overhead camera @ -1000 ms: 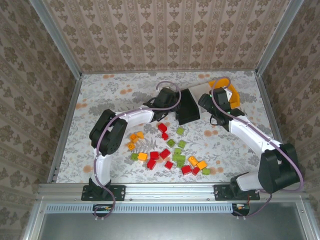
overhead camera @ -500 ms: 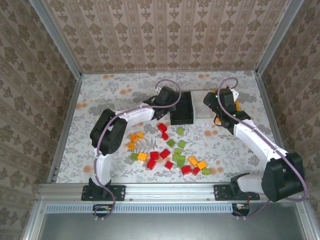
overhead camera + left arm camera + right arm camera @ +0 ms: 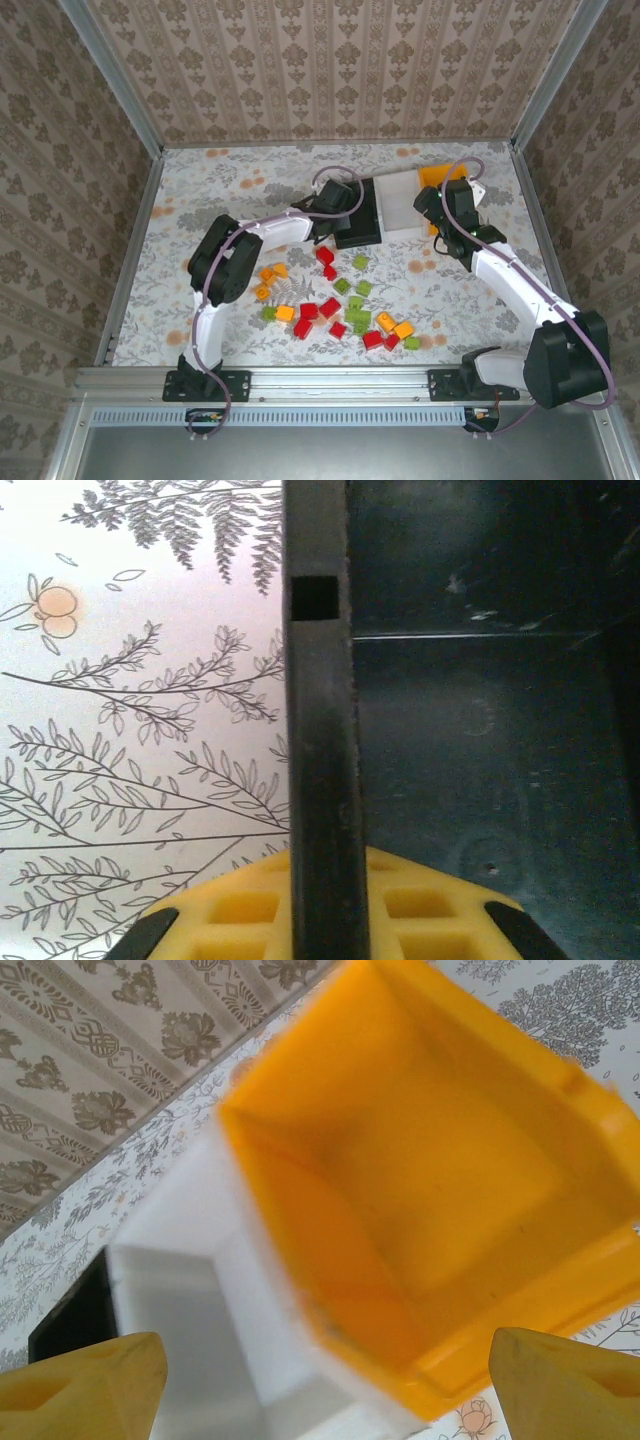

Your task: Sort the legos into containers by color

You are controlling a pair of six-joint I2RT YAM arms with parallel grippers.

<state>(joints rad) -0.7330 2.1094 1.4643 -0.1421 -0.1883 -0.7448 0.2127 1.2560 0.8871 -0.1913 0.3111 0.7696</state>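
1. The black bin [image 3: 368, 212] stands open side up on the floral counter [image 3: 220, 200], towards its far edge
2. The left hand [image 3: 320, 920] is clamped shut on the black bin's left wall, with one yellow finger [image 3: 230, 935] outside the wall and the other inside the bin
3. The white bin [image 3: 402, 205] sits touching the black bin's right side
4. The orange-yellow bin [image 3: 438, 176] lies farther right of the black bin, past the white bin and against its right side
5. The right hand [image 3: 325, 1390] hovers right of the black bin, above the white and orange-yellow bins, its fingers spread wide and gripping nothing
6. The legos [image 3: 329, 307], in red, lime green and orange-yellow, lie scattered loose on the counter on the near side of the black bin
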